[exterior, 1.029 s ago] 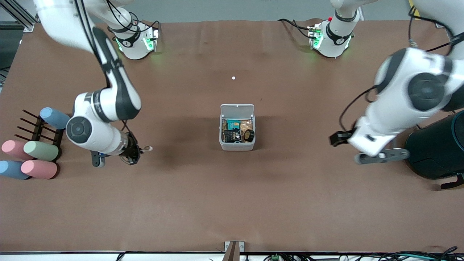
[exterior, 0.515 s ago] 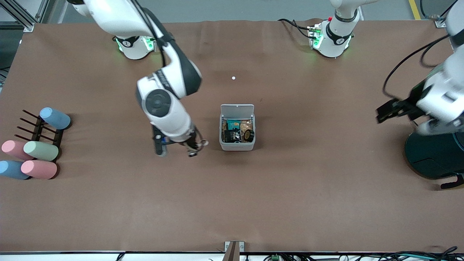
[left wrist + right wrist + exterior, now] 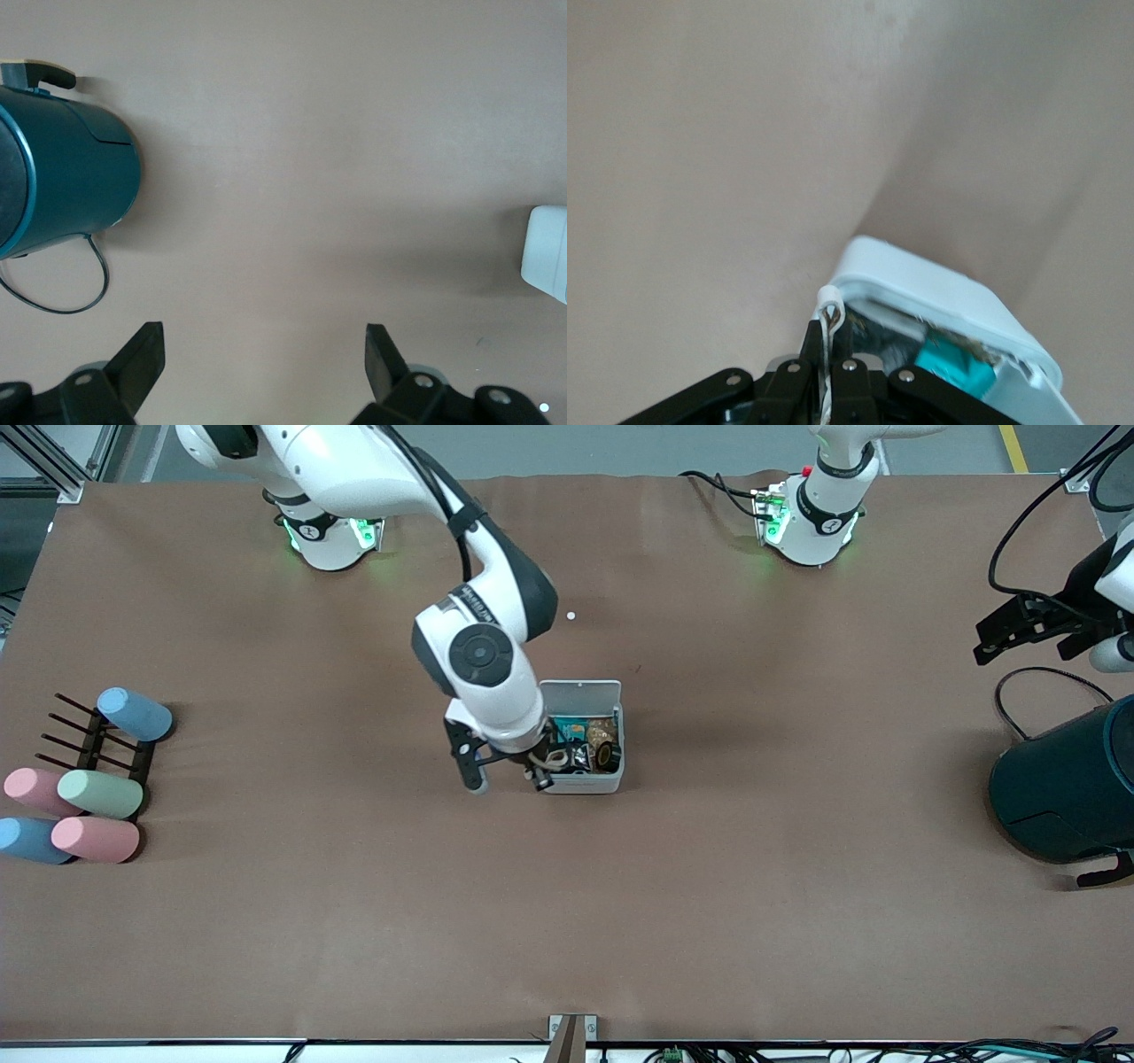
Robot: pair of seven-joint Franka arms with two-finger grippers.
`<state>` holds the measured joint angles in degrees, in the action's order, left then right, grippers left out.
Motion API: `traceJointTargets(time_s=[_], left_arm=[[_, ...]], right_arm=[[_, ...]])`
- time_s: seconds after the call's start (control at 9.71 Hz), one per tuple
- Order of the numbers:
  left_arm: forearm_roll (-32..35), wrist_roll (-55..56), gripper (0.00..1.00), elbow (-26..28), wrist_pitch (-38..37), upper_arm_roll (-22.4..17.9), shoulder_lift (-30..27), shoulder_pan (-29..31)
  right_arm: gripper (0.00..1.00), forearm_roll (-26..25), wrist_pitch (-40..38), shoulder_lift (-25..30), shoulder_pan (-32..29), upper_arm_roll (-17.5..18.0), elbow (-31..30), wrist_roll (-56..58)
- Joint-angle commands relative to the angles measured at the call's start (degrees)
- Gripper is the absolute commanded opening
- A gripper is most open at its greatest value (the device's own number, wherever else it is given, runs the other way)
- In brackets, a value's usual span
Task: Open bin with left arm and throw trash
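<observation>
White and square with rounded corners, the small plastic bin (image 3: 580, 781) stands mid-table on the brown paper-covered table (image 3: 567, 921) with its flat hinged lid (image 3: 580, 692) swung up and open at the edge toward the robots' bases. Inside the bin lie a crumpled black wrapper (image 3: 578, 757) and a small black tape roll (image 3: 608, 756), with a teal packet (image 3: 570, 732) and a brownish snack bag (image 3: 601, 731) just above them toward the lid.

The right gripper (image 3: 542, 767) hangs over the bin's corner nearest the right arm's end of the table, its jaws pinched together on a thin beige rubber band (image 3: 556, 759), which loops out over the bin's opening; the right wrist view shows the band (image 3: 827, 354) clamped between the closed fingers (image 3: 808, 354) just above the bin's rim (image 3: 921, 297).

The left gripper (image 3: 1028, 631) waits in the air well away from the bin, toward the left arm's end of the table and above the large dark teal cylindrical container (image 3: 1063, 788). The left wrist view shows its fingers (image 3: 142, 354) spread wide with nothing between them, over bare table.

A tiny white dot (image 3: 570, 615) lies farther from the front camera than the bin. Pastel cylinders (image 3: 93, 793) lie beside a black rack (image 3: 84, 740) at the right arm's end, well apart from the bin.
</observation>
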<state>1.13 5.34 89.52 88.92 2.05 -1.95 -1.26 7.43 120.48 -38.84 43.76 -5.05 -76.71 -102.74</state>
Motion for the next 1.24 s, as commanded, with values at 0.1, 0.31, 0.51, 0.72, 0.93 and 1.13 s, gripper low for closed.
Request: traceJointTargets(time_s=[0.1, 0.31, 0.51, 0.72, 0.93, 1.13], left_arm=[[-0.78, -0.6, 1.0, 6.37, 0.73, -0.91, -5.61, -1.11], [-0.61, -0.77, 1.0, 2.08, -0.85, -0.56, -2.38, -1.46], [-0.61, -0.77, 1.0, -0.39, -1.12, -0.47, -0.96, -1.99], [-0.7, -0.95, 1.0, -2.15, -1.3, -0.47, 0.53, -1.99], [-0.96, -1.04, 1.0, -1.98, -1.91, -0.56, 0.63, -0.85], [-0.87, -0.51, 1.0, -1.98, -2.09, -0.65, 0.63, -0.93]], right_arm=[[0.1, 1.09, -0.24, -1.76, 2.65, -0.58, 1.03, -0.18], [0.23, 1.09, 1.59, -1.76, 2.65, -0.58, 1.04, -0.35], [0.34, 1.0, 1.96, -1.85, 2.65, -0.66, 0.95, -0.36], [0.41, 1.0, 1.96, -1.85, 2.56, -0.66, 0.95, -0.36], [0.49, 1.26, 1.26, -1.5, 2.21, -0.66, 1.03, -0.09], [0.51, 1.27, -4.77, -0.62, 1.17, -0.84, 1.38, 0.17]])
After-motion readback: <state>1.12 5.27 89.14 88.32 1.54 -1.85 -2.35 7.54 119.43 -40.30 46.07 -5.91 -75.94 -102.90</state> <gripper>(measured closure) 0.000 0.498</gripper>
